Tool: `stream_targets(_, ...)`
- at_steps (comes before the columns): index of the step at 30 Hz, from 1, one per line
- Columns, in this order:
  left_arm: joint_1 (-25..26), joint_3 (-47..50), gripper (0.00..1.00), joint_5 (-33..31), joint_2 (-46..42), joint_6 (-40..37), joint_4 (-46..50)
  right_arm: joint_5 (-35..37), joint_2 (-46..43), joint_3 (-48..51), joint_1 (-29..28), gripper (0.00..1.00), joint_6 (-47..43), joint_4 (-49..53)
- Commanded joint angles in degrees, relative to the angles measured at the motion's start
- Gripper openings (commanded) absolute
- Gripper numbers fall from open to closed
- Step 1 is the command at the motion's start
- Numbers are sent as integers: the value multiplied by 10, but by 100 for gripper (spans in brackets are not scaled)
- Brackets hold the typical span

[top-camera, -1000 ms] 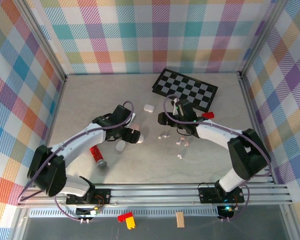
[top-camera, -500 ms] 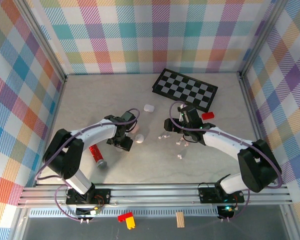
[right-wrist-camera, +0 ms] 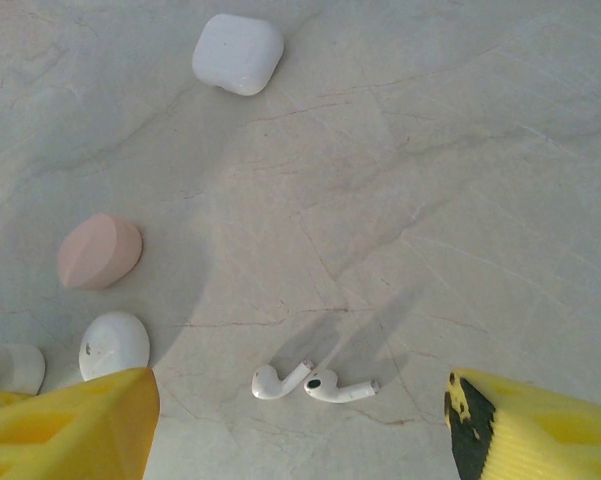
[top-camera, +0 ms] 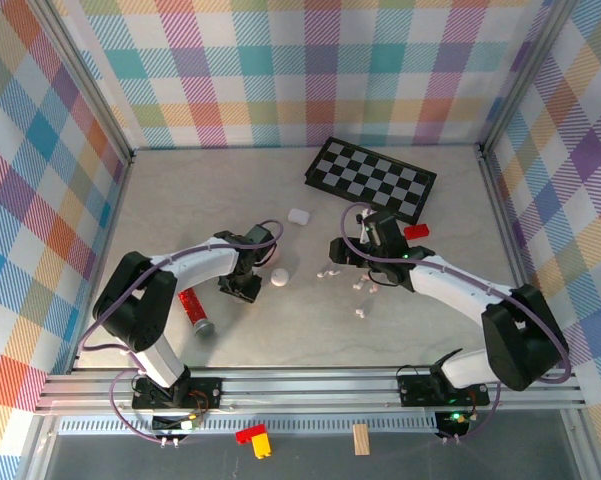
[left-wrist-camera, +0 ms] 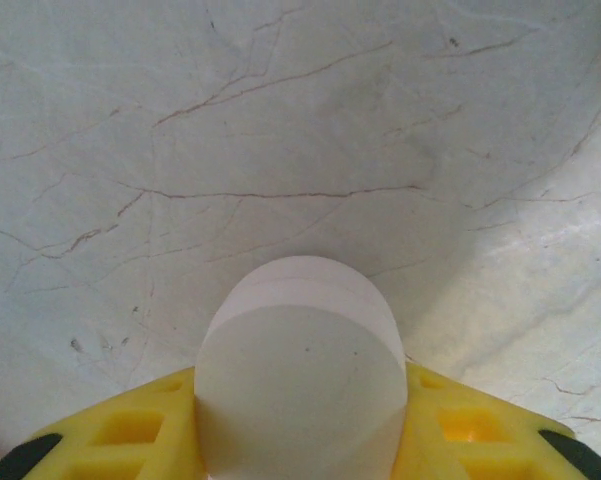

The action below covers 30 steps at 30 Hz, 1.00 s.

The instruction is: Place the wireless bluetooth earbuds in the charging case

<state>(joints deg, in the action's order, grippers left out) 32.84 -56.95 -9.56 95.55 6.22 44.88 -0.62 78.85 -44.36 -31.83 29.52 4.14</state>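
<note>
- Your left gripper (top-camera: pixel 242 285), left of centre in the top view, is clamped on a white, rounded plastic charging case (left-wrist-camera: pixel 298 380). In the left wrist view the case fills the lower middle of the frame, with a yellow finger (left-wrist-camera: pixel 130 440) pressed against each side.
- Your right gripper (top-camera: pixel 342 250), just right of centre in the top view, is released. In the right wrist view its yellow fingers (right-wrist-camera: pixel 70 420) stand wide apart at the two bottom corners with nothing gripped between them.
- The tiny stemmed white plastic earbuds (right-wrist-camera: pixel 280 380) lie loose on the pale marbled table (top-camera: pixel 180 200). Two of them sit tip to tip at the lower centre of the right wrist view.
- In the top view, more earbuds are scattered right of centre, below and beside the right gripper. One lies a little lower, apart from the rest.
- A white, round-cornered closed case (right-wrist-camera: pixel 238 52) rests at the upper left of the right wrist view.
- A pale pink pebble-shaped case (right-wrist-camera: pixel 99 250) lies at the left of that frame, with a white round piece (right-wrist-camera: pixel 114 344) just below it.
</note>
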Motion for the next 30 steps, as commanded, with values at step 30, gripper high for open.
stream_targets(30, 112, 169, 42, 287, -222, -241, -489, -358, -4, -58, -8, 71, 30, 60)
